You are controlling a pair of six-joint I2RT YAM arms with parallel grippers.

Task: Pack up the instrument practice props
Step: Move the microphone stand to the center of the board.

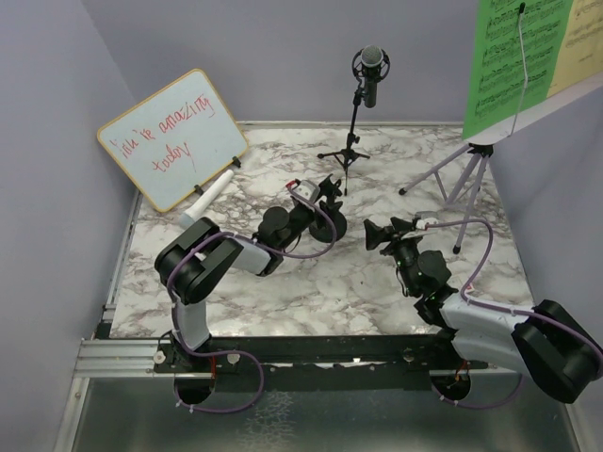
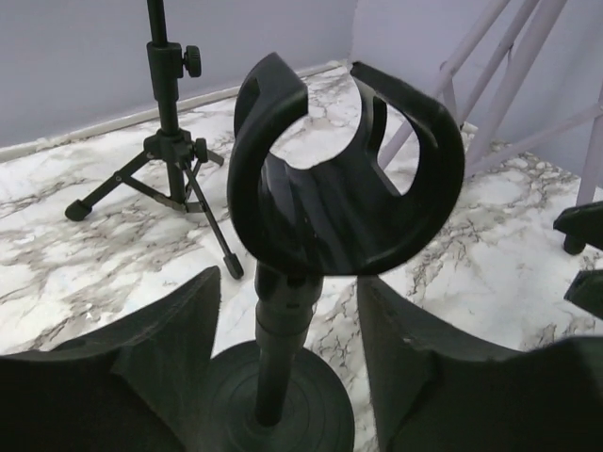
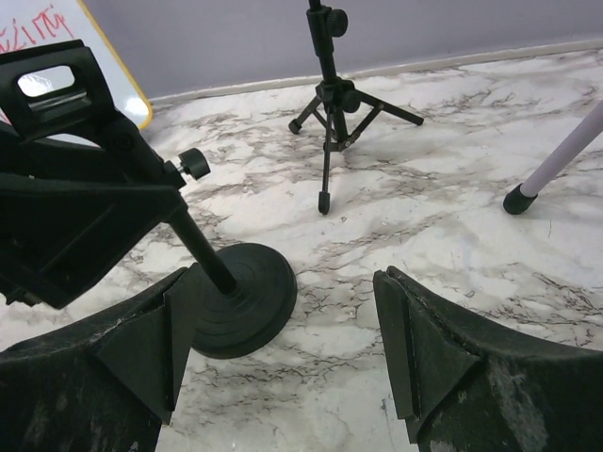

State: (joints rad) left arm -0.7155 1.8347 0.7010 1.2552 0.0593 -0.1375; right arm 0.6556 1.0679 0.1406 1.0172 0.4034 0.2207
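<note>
Astride the mic holder [image 2: 339,188], left pincer [image 2: 287,306] gapes; right pincer [image 3: 283,292] hovers nearby.

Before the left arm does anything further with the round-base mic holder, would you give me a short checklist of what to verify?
1. Round-base mic holder stem sits inside the left gripper: ok.
2. Fingers closed on the stem: not ok, gaps show on both sides.
3. Holder upright, base flat on the table: ok.
4. Holder's clip empty: ok, no microphone in it.
5. Right gripper free: ok, open and holding nothing.
6. Tripod apart from the holder: ok, it stands farther back.
</note>
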